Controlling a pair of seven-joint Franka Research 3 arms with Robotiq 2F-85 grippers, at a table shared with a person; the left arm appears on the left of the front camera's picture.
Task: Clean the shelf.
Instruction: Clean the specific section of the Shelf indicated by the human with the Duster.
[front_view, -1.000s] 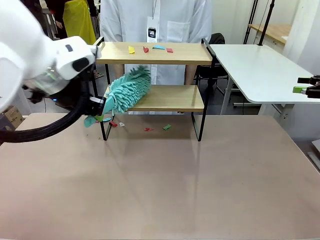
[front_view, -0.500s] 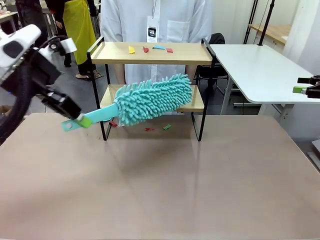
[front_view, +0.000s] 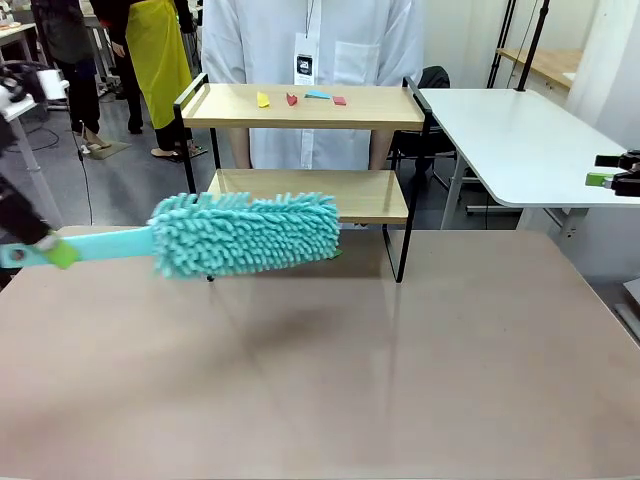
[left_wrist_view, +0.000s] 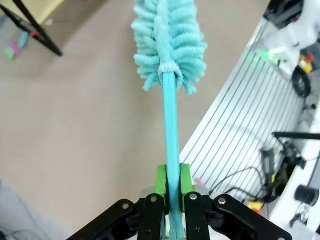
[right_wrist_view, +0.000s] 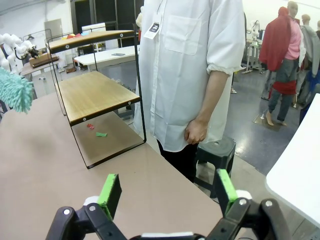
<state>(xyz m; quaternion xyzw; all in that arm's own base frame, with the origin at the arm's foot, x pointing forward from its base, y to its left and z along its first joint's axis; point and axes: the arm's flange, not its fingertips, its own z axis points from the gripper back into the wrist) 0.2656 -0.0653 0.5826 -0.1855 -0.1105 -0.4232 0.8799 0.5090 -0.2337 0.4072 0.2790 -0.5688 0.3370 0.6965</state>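
The shelf (front_view: 372, 196) stands at the far side of the beige table, and its lower board (right_wrist_view: 95, 92) is bare. Small coloured scraps (front_view: 300, 98) lie on the top board. My left gripper (front_view: 50, 250) sits at the picture's left edge, shut on the handle of a teal fluffy duster (front_view: 245, 235). The duster head hangs in front of the shelf's left half, over the table. In the left wrist view the green pads (left_wrist_view: 161, 181) clamp the duster's handle (left_wrist_view: 171, 125). My right gripper (right_wrist_view: 167, 192) is open and holds nothing, far right by the white table (front_view: 520, 140).
A person in a white shirt (front_view: 310, 40) stands right behind the shelf. Several scraps (right_wrist_view: 96, 130) lie on the beige table (front_view: 400, 360) under the shelf. The shelf's black legs (front_view: 403, 240) stand on the tabletop. Mannequins stand in the background.
The left arm pulled back to the left. The duster swept out off the lower board and now hangs level in front of the shelf. The right gripper stayed put.
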